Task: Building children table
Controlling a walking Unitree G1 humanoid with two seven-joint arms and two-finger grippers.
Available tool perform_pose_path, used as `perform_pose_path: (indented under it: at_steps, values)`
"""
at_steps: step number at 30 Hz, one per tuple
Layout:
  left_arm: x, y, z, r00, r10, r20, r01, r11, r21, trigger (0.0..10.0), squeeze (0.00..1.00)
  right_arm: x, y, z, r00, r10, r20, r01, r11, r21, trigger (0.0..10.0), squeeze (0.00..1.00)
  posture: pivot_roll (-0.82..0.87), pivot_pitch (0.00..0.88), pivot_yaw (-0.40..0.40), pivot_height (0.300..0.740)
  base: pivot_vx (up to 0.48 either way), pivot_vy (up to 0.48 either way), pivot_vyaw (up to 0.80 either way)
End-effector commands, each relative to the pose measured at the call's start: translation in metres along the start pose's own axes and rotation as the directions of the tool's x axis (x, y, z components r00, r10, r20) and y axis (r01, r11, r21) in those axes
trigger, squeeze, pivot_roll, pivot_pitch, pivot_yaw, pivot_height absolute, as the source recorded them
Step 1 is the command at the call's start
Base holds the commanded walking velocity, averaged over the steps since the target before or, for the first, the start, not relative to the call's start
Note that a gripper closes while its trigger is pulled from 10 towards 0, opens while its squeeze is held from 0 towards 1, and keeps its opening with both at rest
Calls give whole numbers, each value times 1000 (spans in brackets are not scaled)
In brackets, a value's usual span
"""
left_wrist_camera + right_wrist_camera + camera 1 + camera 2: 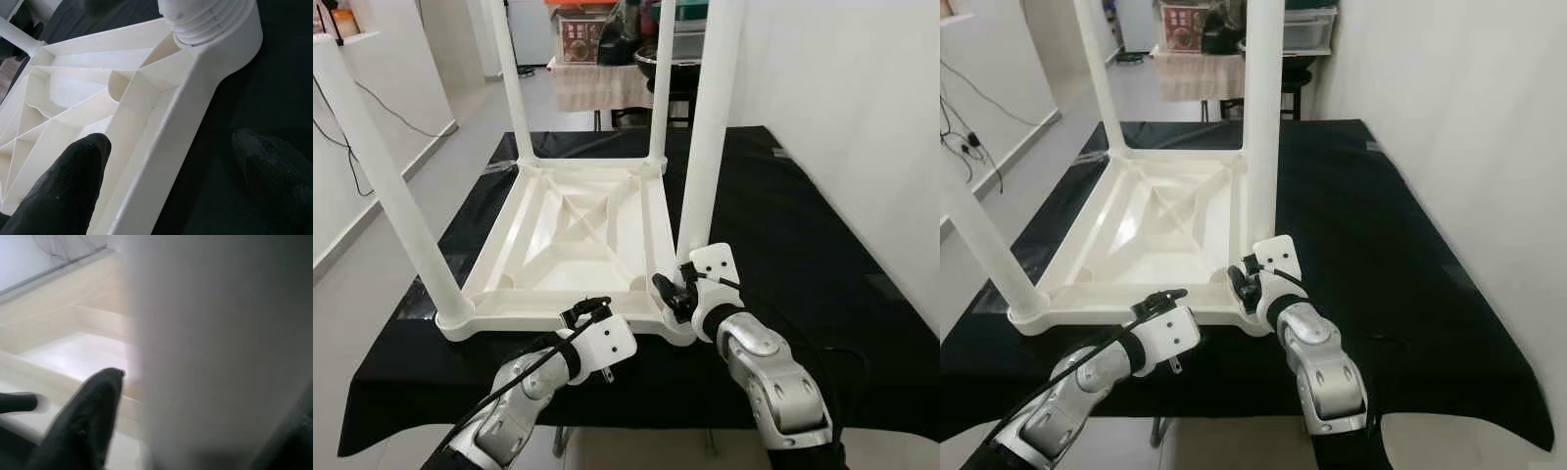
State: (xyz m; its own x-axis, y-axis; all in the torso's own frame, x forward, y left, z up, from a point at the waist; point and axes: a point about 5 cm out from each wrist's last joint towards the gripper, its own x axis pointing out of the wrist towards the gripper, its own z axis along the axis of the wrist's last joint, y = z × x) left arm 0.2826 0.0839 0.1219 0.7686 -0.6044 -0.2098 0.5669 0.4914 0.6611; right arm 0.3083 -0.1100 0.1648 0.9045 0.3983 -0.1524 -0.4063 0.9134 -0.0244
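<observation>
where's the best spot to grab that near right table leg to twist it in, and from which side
Probably low on the near right leg, just above its threaded base in the corner socket, coming from the robot's side where the right tool already sits. The leg stands upright and round, so fingers can straddle it horizontally. The upturned white tabletop lies flat on the black cloth, and the left tool straddles its near rim.

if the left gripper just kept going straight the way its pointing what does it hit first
Most likely the near rim of the upturned white table. The left gripper already straddles that edge, one finger inside the frame, the other over the black cloth, so the rim wall lies between them. Depth is hard to judge.
</observation>
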Motion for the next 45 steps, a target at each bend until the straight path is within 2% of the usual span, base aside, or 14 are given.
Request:
perform_pose_path:
  at_steps: [1, 2, 3, 4, 6, 7, 10, 19, 23, 26, 27, 28, 36, 45]
  values:
    - [-1, -1, -3, 1000, -7, -12, 7, 1000, -3, 10000, 0, 4, 8, 33, 961, 236, 144, -230, 972, -57, 10000, 765, 0, 17, -2, 740, 0, 0, 0]
    - [-1, -1, -3, 1000, -7, -12, 7, 1000, -3, 10000, 0, 4, 8, 33, 961, 236, 144, -230, 972, -57, 10000, 765, 0, 17, -2, 740, 0, 0, 0]
    - [0, -1, -4, 1000, -7, -14, 7, 1000, -3, 10000, 0, 1, 5, 50, 875, 461, 151, -425, 878, -221, 10000, 0, -7, 8, 1, 740, 0, 0, 0]
    - [0, -1, -4, 1000, -7, -14, 7, 1000, -3, 10000, 0, 1, 5, 50, 875, 461, 151, -425, 878, -221, 10000, 0, -7, 8, 1, 740, 0, 0, 0]
    - [0, -2, -4, 1000, -6, -15, 6, 1000, -3, 10000, 0, -1, 1, 49, 833, 547, 85, -498, 807, -317, 10000, 0, -8, 5, 2, 740, 0, 0, 0]
    - [0, -2, -4, 1000, -6, -15, 6, 1000, -3, 10000, 0, -1, 1, 49, 833, 547, 85, -498, 807, -317, 10000, 0, -8, 5, 2, 740, 0, 0, 0]
    - [1, -2, -5, 1000, -7, -17, 7, 1000, -3, 10000, 0, 2, -6, 46, 785, 619, 22, -578, 745, -333, 10000, 0, -7, 0, 3, 740, 0, 0, 0]
    - [3, -4, -6, 1000, -8, -22, 8, 1000, -7, 10000, 0, 24, -21, 44, 687, 725, -48, -714, 663, -226, 10000, 0, -9, 0, 0, 740, 0, 0, 0]
    - [3, -4, -6, 1000, -7, -22, 7, 1000, -7, 10000, 0, 30, -21, 44, 661, 748, -64, -738, 632, -236, 10000, 0, -10, 0, 3, 740, 0, 0, 0]
    - [3, -4, -6, 1000, -7, -21, 7, 1000, -6, 10000, 0, 33, -20, 44, 669, 741, -54, -731, 642, -232, 10000, 0, -7, 0, 0, 740, 0, 0, 0]
    - [3, -4, -6, 1000, -8, -20, 8, 1000, -7, 10000, 0, 37, -21, 42, 687, 726, -32, -713, 665, -222, 4000, 0, -4, 0, -6, 740, 0, 0, 0]
    - [3, -5, -5, 1000, -8, -19, 8, 1000, -7, 10000, 0, 36, -22, 41, 693, 720, -25, -707, 673, -217, 0, 0, -14, 0, -7, 740, 0, 0, 0]
    - [4, -5, -2, 1000, -9, -13, 9, 1000, -7, 10000, 0, 33, -35, 34, 738, 675, 1, -661, 723, -199, 0, 0, -19, 3, -20, 740, 0, 0, 0]
    - [5, -6, 7, 1000, 9, 10, -9, 999, 40, 10000, 0, 4, -62, 26, 859, 512, 10, -497, 837, -229, 0, 0, -40, 23, -29, 740, 0, 0, 0]
